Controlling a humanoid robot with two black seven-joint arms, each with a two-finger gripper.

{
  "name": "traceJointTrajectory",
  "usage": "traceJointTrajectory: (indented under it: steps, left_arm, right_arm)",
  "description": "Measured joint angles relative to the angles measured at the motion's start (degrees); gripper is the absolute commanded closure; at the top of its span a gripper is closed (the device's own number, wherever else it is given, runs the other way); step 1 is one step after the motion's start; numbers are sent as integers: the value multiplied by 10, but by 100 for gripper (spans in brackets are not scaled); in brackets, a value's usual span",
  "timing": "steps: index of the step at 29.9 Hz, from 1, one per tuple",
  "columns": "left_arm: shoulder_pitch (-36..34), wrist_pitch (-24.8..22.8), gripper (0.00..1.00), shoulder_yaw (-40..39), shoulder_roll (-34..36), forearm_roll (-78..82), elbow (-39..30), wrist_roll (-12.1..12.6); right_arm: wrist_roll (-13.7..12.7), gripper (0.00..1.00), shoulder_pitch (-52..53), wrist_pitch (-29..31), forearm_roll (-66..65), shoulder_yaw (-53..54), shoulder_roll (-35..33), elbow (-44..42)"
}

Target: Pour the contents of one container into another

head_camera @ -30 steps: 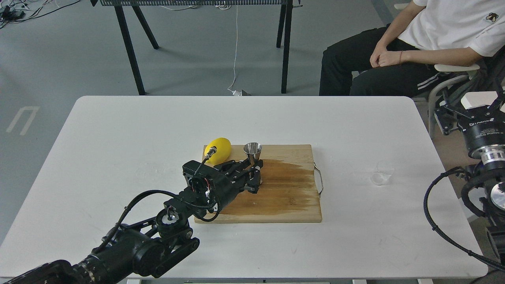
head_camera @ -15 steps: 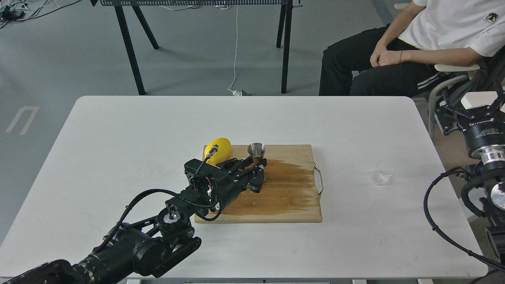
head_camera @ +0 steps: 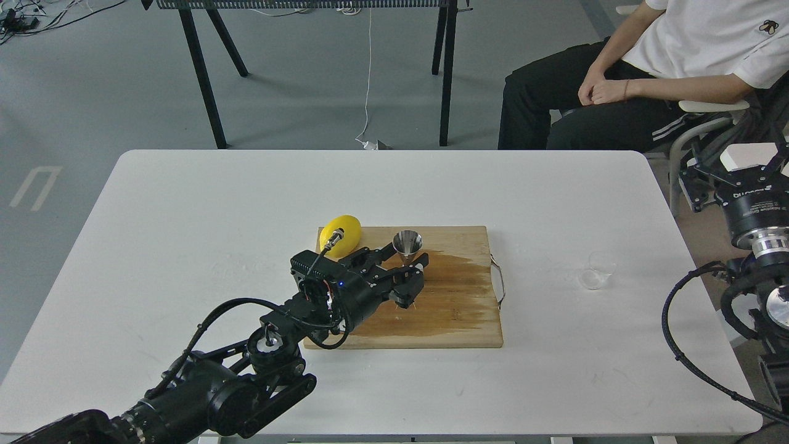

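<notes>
A robotics lab: grey floor [head_camera: 111, 92] strewn with cables [head_camera: 24, 18], a white bench [head_camera: 185, 203], a seated person [head_camera: 647, 74] watching.

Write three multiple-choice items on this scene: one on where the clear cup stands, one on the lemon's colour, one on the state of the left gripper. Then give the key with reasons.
1. Where does the clear cup stand?
A. On the wooden board
B. On the white table, right of the board
C. In the right gripper

2. What colour is the lemon?
A. Green
B. Orange
C. Yellow

3. What is the left gripper doing?
A. Closed on the jigger
B. Hanging open above the cup
C. Holding the lemon

Key: B, the cup sits on the bare table beyond the wooden board's handle; C, the lemon is plainly yellow; A, its fingers clamp the waist of the steel jigger.
</notes>
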Motion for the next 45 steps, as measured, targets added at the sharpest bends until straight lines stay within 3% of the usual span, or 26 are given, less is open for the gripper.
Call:
traceJointTrajectory:
  steps: [8,19,24,26,31,34,39,41,45]
  left_arm:
    - [33,23,29,0,37,0,-7,-11]
    - [71,117,6,-16,147,0,-62,-31]
    - [77,116,4,-16,182,0,-110,-40]
    - [73,113,4,-15,187,-10,-119,-60]
    - [43,110,3,-17,193,-185,-125,-158]
    - [27,104,3,-23,193,-321,-127,-181]
    - [3,41,3,-65,191,-572,-165,-196]
    - [0,-11,3,-98,191,-648,-170,-202]
    - [0,-160,1,-195,192,-787,-144,-206]
  right_arm:
    - [0,0,0,0,0,-1,0,-3]
    - [-8,0,-4,0,-3,-4,-27,-75]
    - [-34,0,-26,0,3,-5,-48,-82]
    - [-45,0,-35,0,5,-2,-49,-80]
    - [-70,0,-79,0,51,-5,-50,-49]
    - [-91,0,-124,0,85,-5,-50,-2]
    - [-100,0,-204,0,104,-9,-45,69]
    - [-101,0,-226,0,107,-9,-43,86]
    - [-111,0,-274,0,135,-10,-42,126]
